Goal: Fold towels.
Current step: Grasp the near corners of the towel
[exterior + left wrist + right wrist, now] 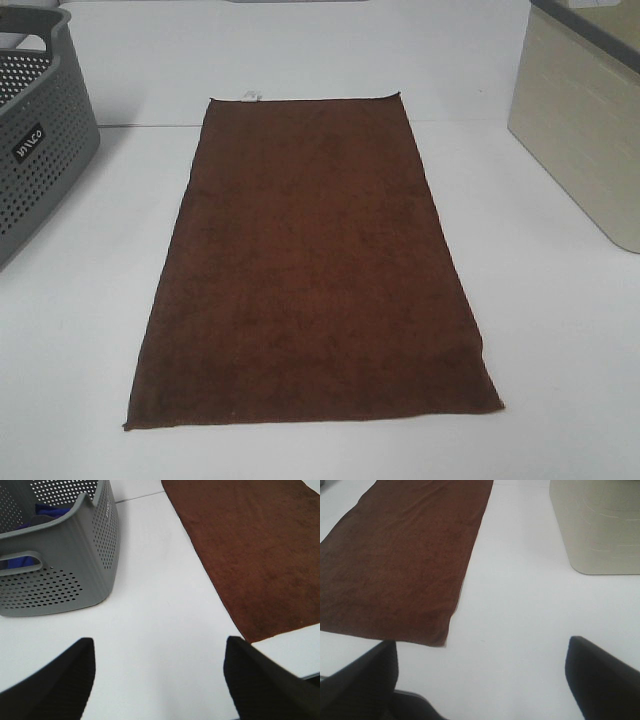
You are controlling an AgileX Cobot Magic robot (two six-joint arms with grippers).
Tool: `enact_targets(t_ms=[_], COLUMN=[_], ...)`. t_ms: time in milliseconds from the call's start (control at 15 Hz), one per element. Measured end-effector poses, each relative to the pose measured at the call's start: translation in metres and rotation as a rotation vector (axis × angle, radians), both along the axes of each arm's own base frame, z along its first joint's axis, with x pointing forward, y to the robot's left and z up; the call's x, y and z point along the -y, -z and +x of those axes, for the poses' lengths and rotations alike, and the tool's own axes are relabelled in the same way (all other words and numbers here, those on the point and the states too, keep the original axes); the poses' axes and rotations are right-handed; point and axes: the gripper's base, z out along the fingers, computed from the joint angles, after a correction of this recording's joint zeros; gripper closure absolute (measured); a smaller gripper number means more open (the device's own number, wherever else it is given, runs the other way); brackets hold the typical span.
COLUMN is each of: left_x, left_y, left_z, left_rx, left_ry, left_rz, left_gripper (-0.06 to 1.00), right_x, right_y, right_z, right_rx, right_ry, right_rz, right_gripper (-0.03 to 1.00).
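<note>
Two grippers hover just short of the towel point(310, 260): left gripper point(160, 680) by its near-left corner, right gripper point(482, 680) by its near-right corner. Both have jaws wide apart and empty, likely staged for corner picks. Towel lies flat, unfolded, with the white tag point(250, 96) on its far edge. Grey basket point(40, 150) sits left of the towel, beige bin point(580, 130) right.

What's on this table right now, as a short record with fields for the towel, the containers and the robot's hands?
towel: dark reddish-brown, spread flat, unfolded; white tag at far short edge
left side: grey perforated basket, blue cloth inside
right side: beige bin
left hand: open, empty
right hand: open, empty
</note>
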Motion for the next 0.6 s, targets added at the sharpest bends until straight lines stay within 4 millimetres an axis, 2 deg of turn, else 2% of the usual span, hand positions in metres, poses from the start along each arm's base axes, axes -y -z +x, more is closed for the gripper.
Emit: enact_targets(t_ms=[600], left_x=[0.0], left_y=[0.0], left_z=[0.0], left_rx=[0.0], left_ry=[0.0], left_rz=[0.0], left_gripper=[0.25], right_x=[0.0], right_y=[0.0], right_z=[0.0], right_rx=[0.0], right_ry=[0.0], right_rz=[0.0], right_gripper=[0.12])
